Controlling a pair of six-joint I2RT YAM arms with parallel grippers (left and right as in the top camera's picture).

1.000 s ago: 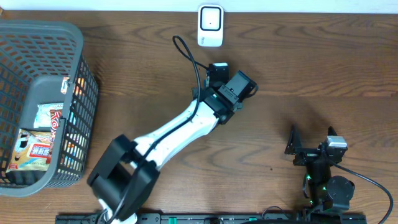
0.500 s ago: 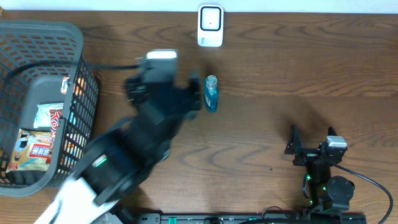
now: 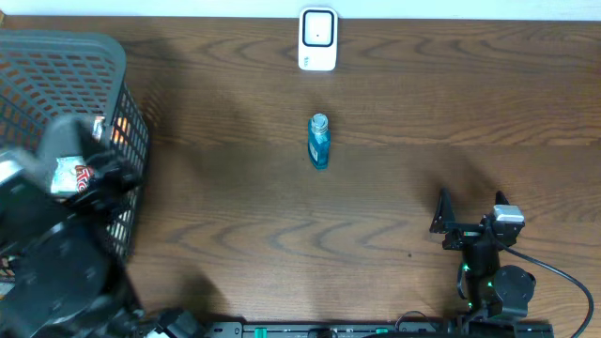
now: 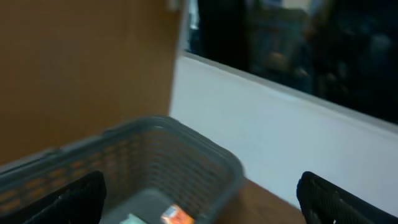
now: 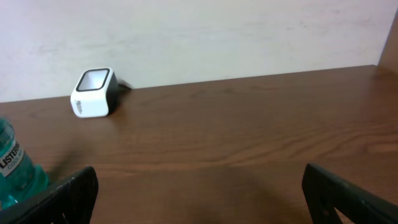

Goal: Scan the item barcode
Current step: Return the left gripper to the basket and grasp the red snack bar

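Observation:
A small blue bottle with a silver cap lies alone on the wooden table, a short way in front of the white barcode scanner. The right wrist view shows the bottle at its left edge and the scanner by the wall. My left arm is a dark blur over the grey basket. Its gripper is open and empty, above the basket. My right gripper rests open and empty near the front right, as the right wrist view confirms.
Snack packets lie in the basket, partly hidden by my left arm; an orange packet shows in the left wrist view. A white wall runs behind the table's far edge.
My left arm has swung from the table's middle leftward to above the basket, leaving the blue bottle in front of the scanner. The right arm has not moved.

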